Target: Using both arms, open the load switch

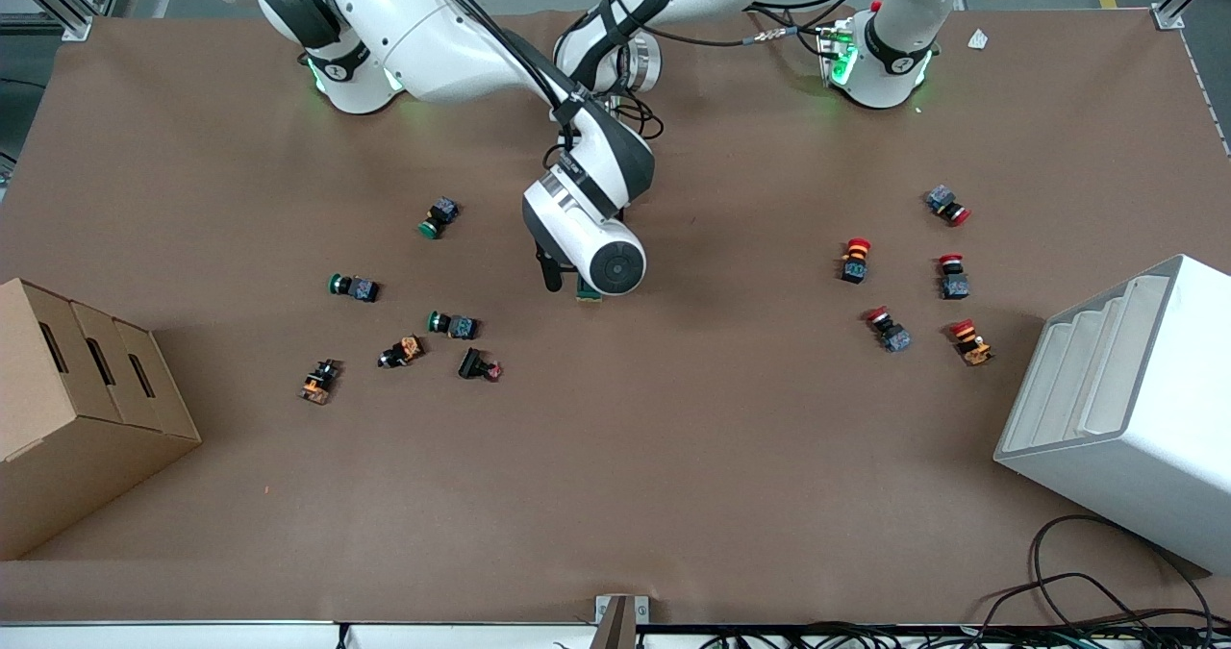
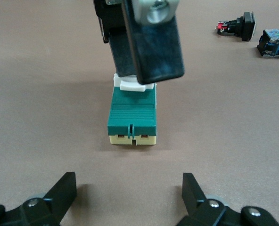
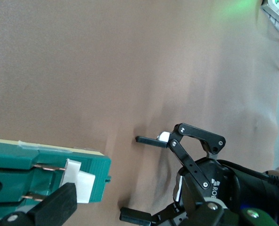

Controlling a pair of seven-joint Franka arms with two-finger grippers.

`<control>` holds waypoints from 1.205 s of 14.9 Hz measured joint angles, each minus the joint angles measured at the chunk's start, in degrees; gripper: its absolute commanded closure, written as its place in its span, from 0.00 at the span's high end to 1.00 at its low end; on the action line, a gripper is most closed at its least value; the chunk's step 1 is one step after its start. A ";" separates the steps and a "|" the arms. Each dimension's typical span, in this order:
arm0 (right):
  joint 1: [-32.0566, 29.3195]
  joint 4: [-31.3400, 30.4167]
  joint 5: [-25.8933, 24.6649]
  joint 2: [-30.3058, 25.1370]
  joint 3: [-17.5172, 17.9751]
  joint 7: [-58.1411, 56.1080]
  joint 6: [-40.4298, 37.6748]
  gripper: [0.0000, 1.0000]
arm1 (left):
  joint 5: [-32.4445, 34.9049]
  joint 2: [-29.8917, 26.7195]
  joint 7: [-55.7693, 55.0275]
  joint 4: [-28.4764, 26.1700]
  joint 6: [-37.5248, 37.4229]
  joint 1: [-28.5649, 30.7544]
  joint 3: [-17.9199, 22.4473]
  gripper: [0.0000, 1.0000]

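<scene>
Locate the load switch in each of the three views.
Front view: load switch mostly hidden under the right arm's wrist, mid-table.
Left wrist view: centre, white lever beneath the right gripper.
Right wrist view: switch at a corner.
Shared landmark: its white lever.

The only letters that can be read are white ones, "ROB", on the black body of the left gripper [image 3: 151,179], seen in the right wrist view at about 4 o'clock. The word is cut off after that. Small dark marks sit on the white arms [image 1: 587,202] in the front view, but they are too small to read.
</scene>
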 measured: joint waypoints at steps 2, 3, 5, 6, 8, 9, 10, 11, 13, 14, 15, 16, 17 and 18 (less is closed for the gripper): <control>0.00 -0.01 0.00 0.00 0.00 0.00 0.01 1.00 | 0.00 0.00 0.00 0.00 0.00 0.00 0.00 0.99; 0.00 0.02 0.00 -0.01 -0.05 0.00 -0.01 1.00 | 0.00 0.00 0.00 0.00 0.00 0.00 0.00 0.99; -0.04 0.39 0.00 -0.14 -0.20 -0.49 0.01 1.00 | 0.00 0.00 0.00 0.00 0.00 0.00 0.00 0.99; -0.13 0.79 0.00 -0.42 -0.42 -1.25 0.02 1.00 | 0.00 0.00 0.01 0.00 0.00 0.00 0.00 0.99; -0.87 1.59 -0.01 -1.39 -0.80 -3.33 -0.60 1.00 | 0.00 0.00 0.25 0.02 -0.01 0.00 0.00 0.99; -1.60 2.00 -0.04 -1.99 -0.97 -5.37 -1.65 1.00 | 0.00 0.01 0.55 0.05 -0.03 0.00 0.00 0.99; -2.48 2.27 -0.32 -2.75 -1.17 -7.96 -2.58 1.00 | 0.00 0.01 0.75 0.08 -0.03 0.00 0.01 0.99; -3.49 2.53 -1.37 -3.61 -1.45 -11.16 -3.13 1.00 | 0.00 0.02 0.80 0.10 -0.03 0.00 0.01 0.99; -5.97 2.88 -5.40 -6.26 -1.70 -19.67 -3.64 1.00 | -0.01 0.06 0.82 0.19 0.00 0.00 0.01 0.99; -7.29 2.86 -6.97 -7.91 -1.80 -24.31 -4.19 1.00 | -0.04 0.12 0.87 0.32 0.05 0.00 0.01 0.99; -8.82 2.78 -7.99 -9.62 -1.96 -29.06 -4.62 1.00 | -0.06 0.19 1.12 0.54 0.21 0.00 0.00 0.99; -10.62 2.61 -8.38 -11.28 -2.10 -33.89 -5.02 1.00 | -0.35 0.27 1.78 0.88 0.48 0.00 -0.02 0.99; -12.72 2.31 -8.79 -12.88 -2.19 -39.15 -5.40 1.00 | -1.40 0.31 2.94 1.36 0.62 0.00 -0.03 0.99; -14.87 1.76 -9.50 -14.37 -2.25 -44.54 -5.52 1.00 | -3.16 0.32 4.56 2.11 0.70 0.00 -0.07 0.99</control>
